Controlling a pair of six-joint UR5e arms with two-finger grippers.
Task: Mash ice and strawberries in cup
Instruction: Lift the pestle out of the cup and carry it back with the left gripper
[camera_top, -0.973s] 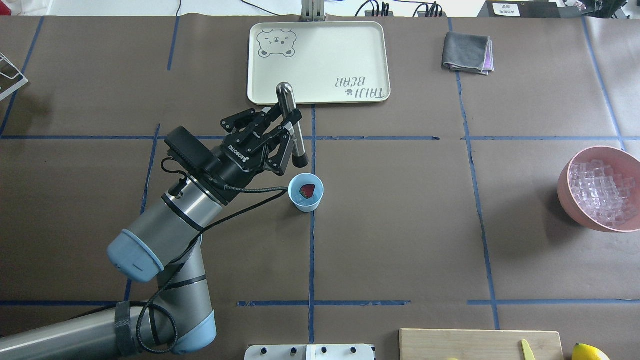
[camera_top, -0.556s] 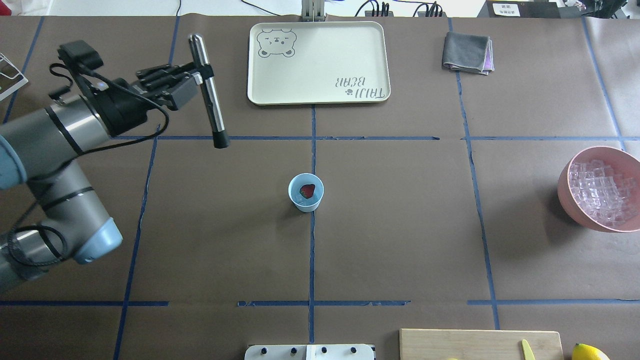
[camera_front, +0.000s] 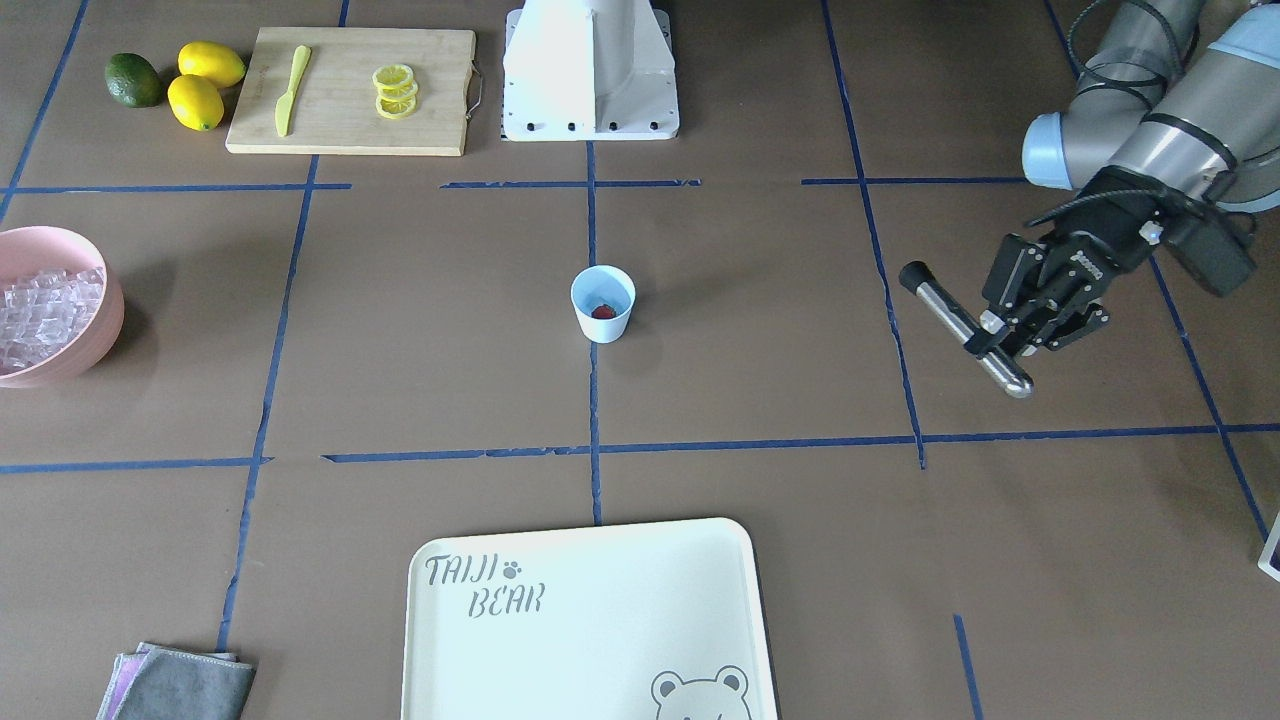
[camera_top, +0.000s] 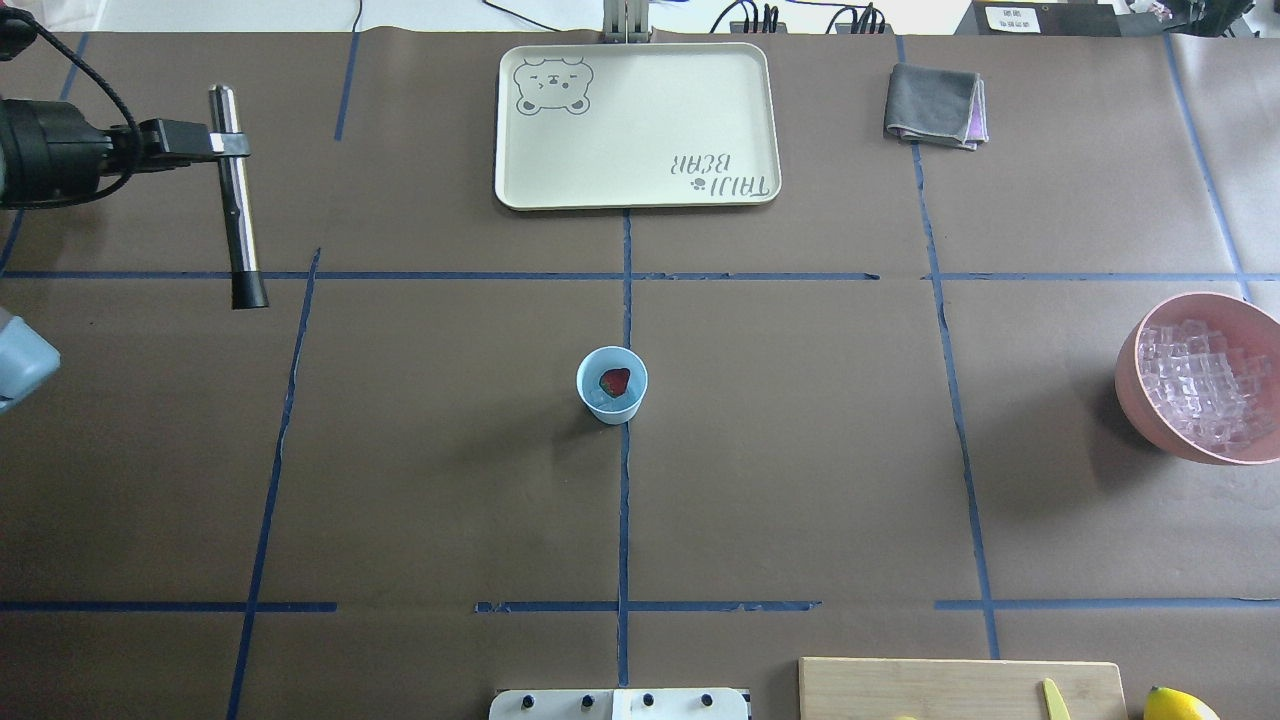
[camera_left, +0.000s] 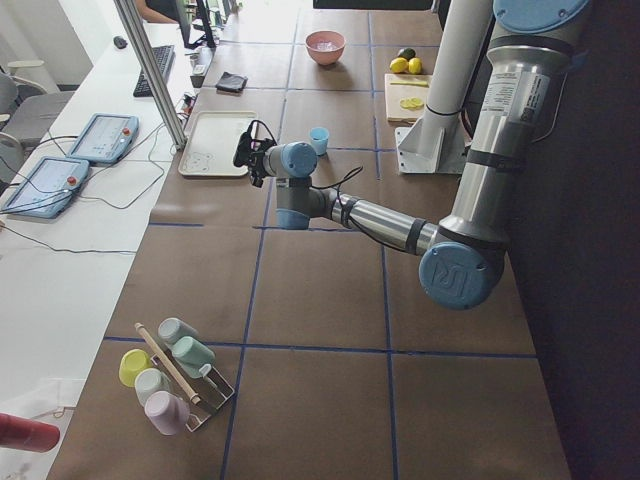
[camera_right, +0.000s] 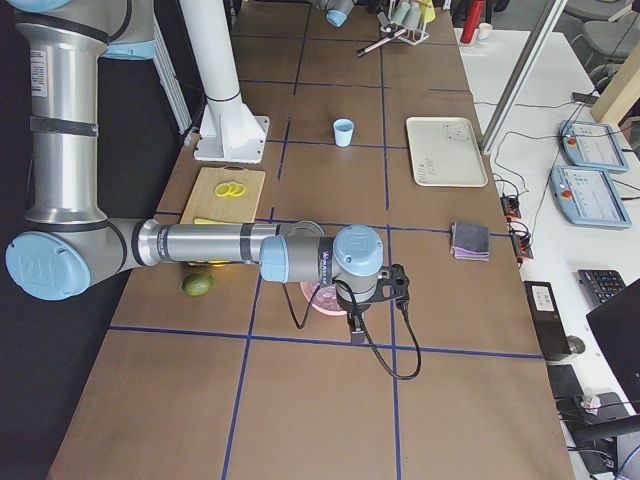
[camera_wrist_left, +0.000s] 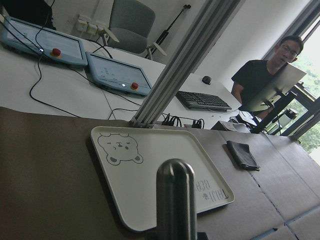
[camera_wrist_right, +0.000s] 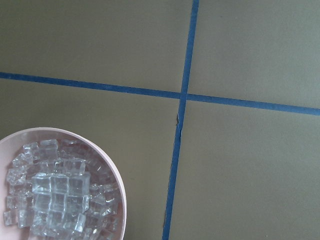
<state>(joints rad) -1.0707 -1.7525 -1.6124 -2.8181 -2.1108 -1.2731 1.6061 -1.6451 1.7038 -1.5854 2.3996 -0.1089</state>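
Pink bowl (camera_top: 1128, 388): cut by frame edge. Right gripper (camera_right: 356, 328): jaws wide open. Muddler (camera_wrist_left: 176, 200): lower length out of frame.

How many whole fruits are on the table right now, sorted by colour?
Yellow lemons: 2
Dark green fruit: 1
Red strawberry, in the cup: 1
Total: 4
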